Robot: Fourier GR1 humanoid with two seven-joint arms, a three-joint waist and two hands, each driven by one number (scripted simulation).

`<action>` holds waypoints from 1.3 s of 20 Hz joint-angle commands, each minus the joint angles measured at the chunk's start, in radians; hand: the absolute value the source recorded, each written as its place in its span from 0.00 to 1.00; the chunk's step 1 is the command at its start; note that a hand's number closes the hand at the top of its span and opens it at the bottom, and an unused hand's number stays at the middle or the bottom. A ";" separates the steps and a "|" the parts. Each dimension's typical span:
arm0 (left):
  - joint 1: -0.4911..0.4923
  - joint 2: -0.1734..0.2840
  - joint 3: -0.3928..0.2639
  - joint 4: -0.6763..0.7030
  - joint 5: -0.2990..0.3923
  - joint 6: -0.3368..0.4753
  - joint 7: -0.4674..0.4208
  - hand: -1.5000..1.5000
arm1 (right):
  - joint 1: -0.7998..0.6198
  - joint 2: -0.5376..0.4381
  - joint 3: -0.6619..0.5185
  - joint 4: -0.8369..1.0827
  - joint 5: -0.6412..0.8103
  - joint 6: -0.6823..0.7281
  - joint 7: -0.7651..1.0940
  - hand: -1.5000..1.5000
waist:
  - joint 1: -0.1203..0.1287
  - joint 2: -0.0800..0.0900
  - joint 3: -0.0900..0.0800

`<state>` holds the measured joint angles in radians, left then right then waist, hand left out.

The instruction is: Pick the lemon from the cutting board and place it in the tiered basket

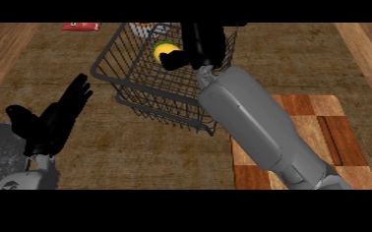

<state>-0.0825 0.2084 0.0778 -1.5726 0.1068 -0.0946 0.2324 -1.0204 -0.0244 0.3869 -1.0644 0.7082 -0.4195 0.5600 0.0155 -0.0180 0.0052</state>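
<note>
R hand [198, 44] beside lemon [164, 50], inside wire tiered basket [116, 81]. Cutting board [320, 128] below-right of it. L hand [54, 115] open, resting.

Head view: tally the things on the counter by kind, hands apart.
Lemon, in the basket: 1
Wire basket: 1
Cutting board: 1
Red packet at the far edge: 1
White-and-orange packet behind the basket: 1
Total: 5
Hands: 2; the left hand rests open at the left.
</note>
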 commanded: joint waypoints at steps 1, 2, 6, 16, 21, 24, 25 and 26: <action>-0.038 -0.002 0.013 0.059 -0.009 0.002 -0.026 0.50 | -0.048 0.023 0.104 0.126 -0.026 -0.121 0.016 0.00 | 0.016 0.025 -0.006; -0.033 0.019 0.031 0.018 0.012 -0.010 0.022 0.50 | -0.021 0.023 0.001 0.114 -0.015 -0.081 -0.070 0.00 | 0.001 0.021 -0.005; 0.025 0.009 0.006 -0.026 -0.004 -0.023 -0.019 0.50 | -0.062 0.023 -0.022 0.173 -0.161 -0.200 -0.098 0.00 | 0.024 0.025 -0.005; 0.003 -0.012 0.018 -0.004 -0.013 0.011 0.003 0.50 | -0.050 0.021 -0.262 -0.018 -0.395 -0.257 -0.146 0.00 | -0.011 0.017 -0.004; 0.003 -0.018 0.022 0.029 -0.024 0.013 -0.022 0.50 | 0.039 -0.023 -0.314 -0.140 -0.417 -0.296 -0.165 0.00 | -0.023 0.015 -0.005; 0.056 -0.011 0.033 0.022 -0.018 -0.010 -0.064 0.50 | 0.100 -0.097 -0.350 -0.218 -0.408 -0.294 -0.160 0.00 | -0.023 0.014 -0.005; 0.036 -0.027 0.004 -0.046 -0.017 0.004 0.001 0.50 | 0.125 -0.127 -0.388 -0.221 -0.451 -0.262 -0.194 0.00 | -0.019 0.015 -0.004; 0.065 0.000 0.031 -0.005 -0.017 -0.018 -0.041 0.50 | 0.127 -0.178 -0.421 -0.258 -0.470 -0.233 -0.156 0.00 | -0.024 0.014 -0.005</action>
<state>-0.0499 0.2010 0.1037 -1.5677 0.0947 -0.1040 0.2051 -0.9482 -0.1101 0.0409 -1.2339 0.2797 -0.6860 0.3891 -0.0038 -0.0027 0.0003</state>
